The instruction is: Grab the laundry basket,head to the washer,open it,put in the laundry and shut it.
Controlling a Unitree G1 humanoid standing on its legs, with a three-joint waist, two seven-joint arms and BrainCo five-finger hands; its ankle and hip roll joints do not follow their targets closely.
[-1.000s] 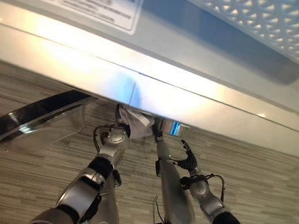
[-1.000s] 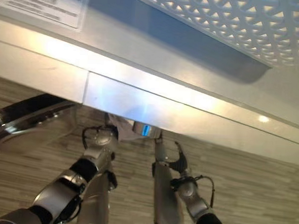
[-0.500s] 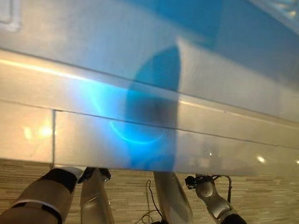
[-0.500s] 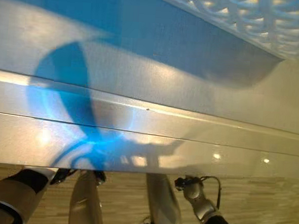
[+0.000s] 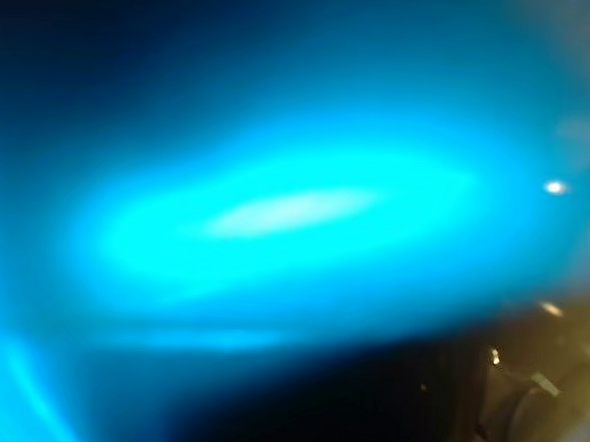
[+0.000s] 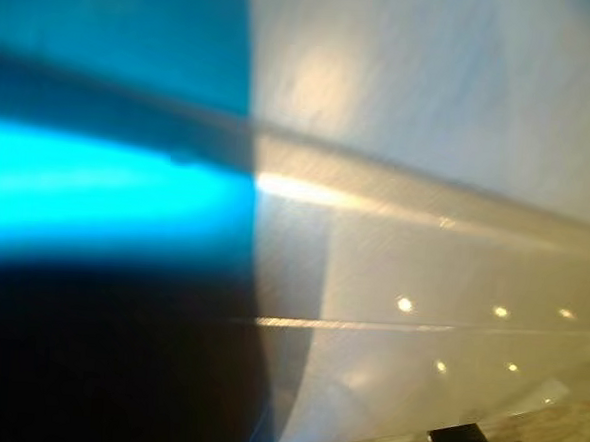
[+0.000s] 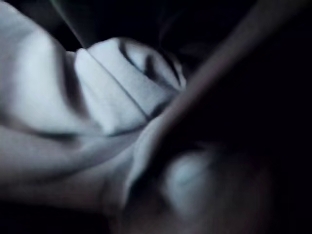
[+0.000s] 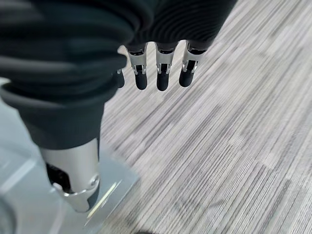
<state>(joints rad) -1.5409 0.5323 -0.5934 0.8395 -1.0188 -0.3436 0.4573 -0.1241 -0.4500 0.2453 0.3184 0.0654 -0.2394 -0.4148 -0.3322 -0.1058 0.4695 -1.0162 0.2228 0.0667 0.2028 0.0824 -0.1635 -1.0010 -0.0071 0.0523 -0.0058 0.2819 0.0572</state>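
Head camera is sitting right up against the washer [image 6: 423, 259]: the right eye view is showing its pale glossy front panel with a horizontal ridge and a seam running across, ceiling lights reflecting in it as small bright dots. A strong blue glow is covering the left part of that view and most of the left eye view, with a dark mass below it; can't tell what either one is.

Left wrist view is looking at white laundry [image 7: 83, 107], bunched into thick folds in a dark space. A dark rounded shape is sitting very close in front of the cloth; it's too blurred to identify. Can't tell whether the left hand is gripping the cloth or how its fingers are set.

Right hand [image 8: 156, 68] is hanging over the floor [image 8: 229, 146], grey striped planks. Its fingers [image 8: 163, 73] are pointing down in a row, straight and relaxed, slightly apart, holding nothing and touching nothing. Right wrist view is also showing a pale glossy surface [image 8: 29, 195] next to the floor; can't tell what it belongs to.

Laundry location: in the dark space seen by the left wrist camera, well apart from the right hand.
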